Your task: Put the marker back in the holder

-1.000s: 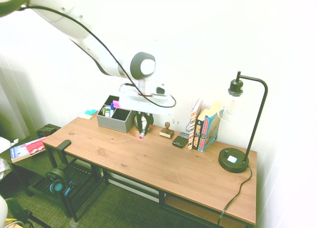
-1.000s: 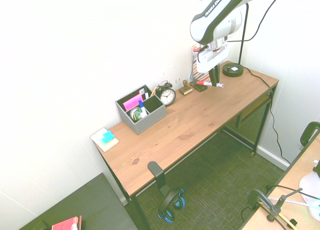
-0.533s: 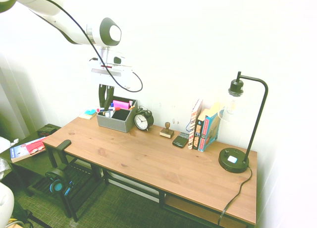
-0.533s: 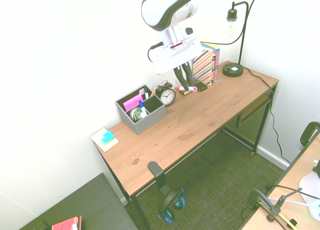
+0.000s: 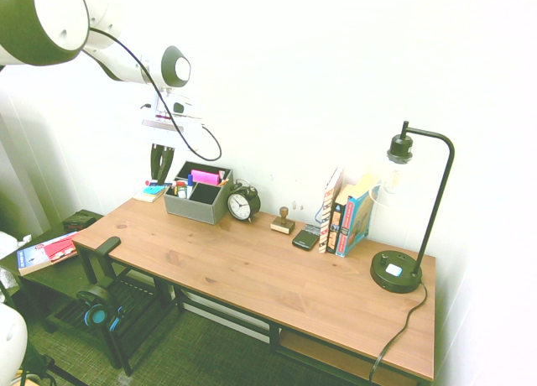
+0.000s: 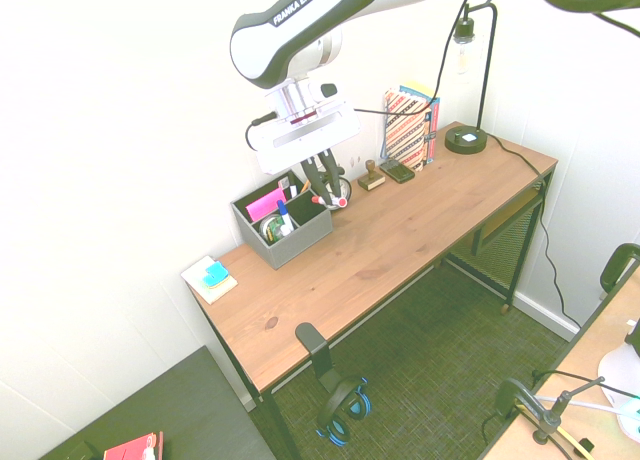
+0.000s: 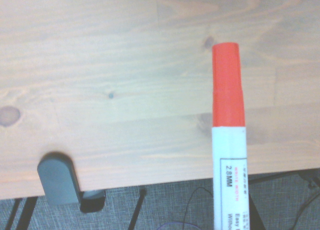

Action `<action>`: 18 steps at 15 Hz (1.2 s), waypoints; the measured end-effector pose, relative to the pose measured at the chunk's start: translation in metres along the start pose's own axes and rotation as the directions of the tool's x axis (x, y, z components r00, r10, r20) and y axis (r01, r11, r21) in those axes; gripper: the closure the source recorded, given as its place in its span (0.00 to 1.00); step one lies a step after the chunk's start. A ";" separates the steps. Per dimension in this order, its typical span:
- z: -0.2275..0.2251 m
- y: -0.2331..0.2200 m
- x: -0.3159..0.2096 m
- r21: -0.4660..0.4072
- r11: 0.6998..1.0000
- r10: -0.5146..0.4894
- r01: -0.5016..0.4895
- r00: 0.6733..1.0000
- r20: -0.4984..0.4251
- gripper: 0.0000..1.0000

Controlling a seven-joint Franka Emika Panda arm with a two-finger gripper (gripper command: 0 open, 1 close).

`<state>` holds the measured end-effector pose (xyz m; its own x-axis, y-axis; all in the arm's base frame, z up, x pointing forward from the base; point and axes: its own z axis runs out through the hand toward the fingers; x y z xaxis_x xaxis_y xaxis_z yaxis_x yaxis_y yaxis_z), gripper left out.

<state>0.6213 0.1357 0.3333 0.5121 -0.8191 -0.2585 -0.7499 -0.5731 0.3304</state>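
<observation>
Across the wooden worktop [image 6: 400, 235], the pincer [image 6: 331, 198] is moving away from the lamp [image 6: 466, 139] and bringing the marker [image 7: 228, 105], pinched crosswise and aloft, near the grey holder [image 6: 299, 244], so lining up over a compartment is probably becoming the next job.

Bright light washes out the white panelled wall [image 5: 336, 92]. Along it stands a wooden desk [image 5: 252, 268] on a dark frame, with a lamp [image 5: 396, 271] at its three o'clock end. Dark grey carpet [image 6: 420, 350] covers the floor at six o'clock.
</observation>
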 end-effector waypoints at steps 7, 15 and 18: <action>0.021 -0.032 0.061 0.056 0.994 0.090 -0.096 0.990 0.107 1.00; 0.036 -0.060 0.092 0.155 0.904 0.353 -0.399 0.900 0.256 0.00; 0.037 -0.057 0.105 0.173 0.881 0.371 -0.440 0.871 0.321 0.00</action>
<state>0.7027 0.0834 0.2537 0.0329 -0.9184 -0.3943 -0.9584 -0.1409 0.2482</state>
